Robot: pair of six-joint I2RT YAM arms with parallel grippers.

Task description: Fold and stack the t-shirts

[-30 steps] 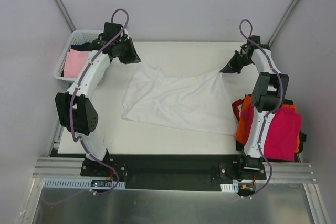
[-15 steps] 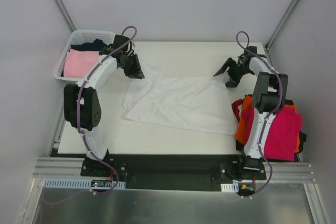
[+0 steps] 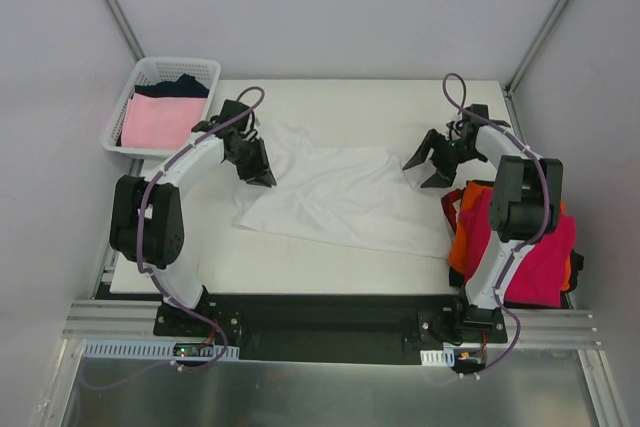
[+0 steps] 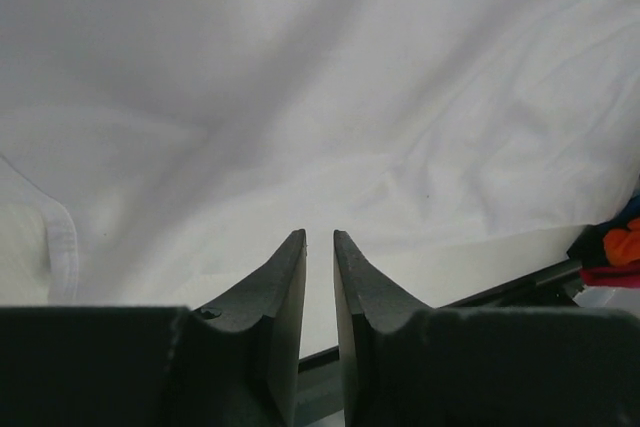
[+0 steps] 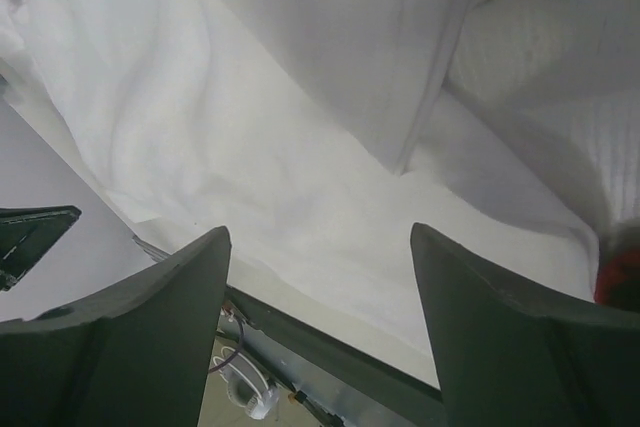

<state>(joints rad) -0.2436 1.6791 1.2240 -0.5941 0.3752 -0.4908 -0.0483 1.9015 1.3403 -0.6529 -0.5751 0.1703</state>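
Observation:
A white t-shirt lies spread and wrinkled across the middle of the table. My left gripper hovers at its far left edge. In the left wrist view its fingertips stand a narrow gap apart with nothing between them, the white t-shirt below. My right gripper is at the shirt's right edge, wide open and empty over the cloth. A folded magenta-red t-shirt rests on an orange one at the right, under the right arm.
A white lattice basket stands at the far left corner, holding a pale pink t-shirt and a navy one. The black table edge runs along the near side. Grey walls close in on both sides.
My right gripper opened and let go of the white t-shirt's far right corner, which dropped flat. Both arms moved nearer; the left came from beside the basket to the shirt's left edge.

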